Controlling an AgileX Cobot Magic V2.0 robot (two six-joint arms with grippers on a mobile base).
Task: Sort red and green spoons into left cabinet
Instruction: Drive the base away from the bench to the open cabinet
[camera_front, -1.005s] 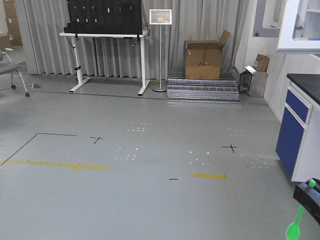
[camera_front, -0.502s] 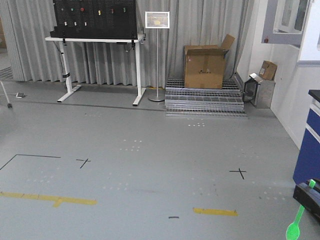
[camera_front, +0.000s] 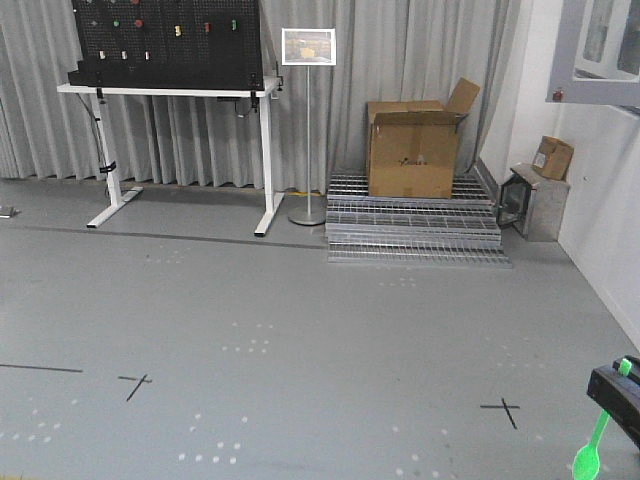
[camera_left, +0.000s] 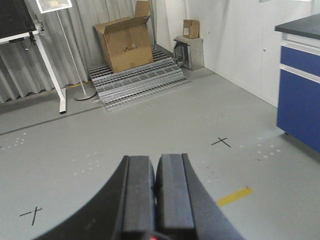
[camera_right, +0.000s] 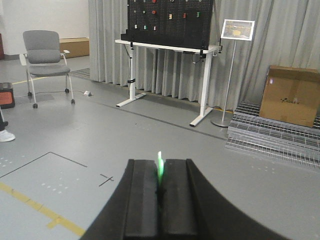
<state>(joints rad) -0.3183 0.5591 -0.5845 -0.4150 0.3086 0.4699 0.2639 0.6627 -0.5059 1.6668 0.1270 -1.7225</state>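
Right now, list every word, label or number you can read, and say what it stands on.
None can be read.
Box: small dark print on its front, too blurred to read.
Sign on its stand: too small to read.

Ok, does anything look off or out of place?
Nothing spilled or damaged. The green spoon dangles bowl-down from the right gripper, pinched only near its handle end, so it could slip. Left gripper is shut, empty. No red spoon in view.
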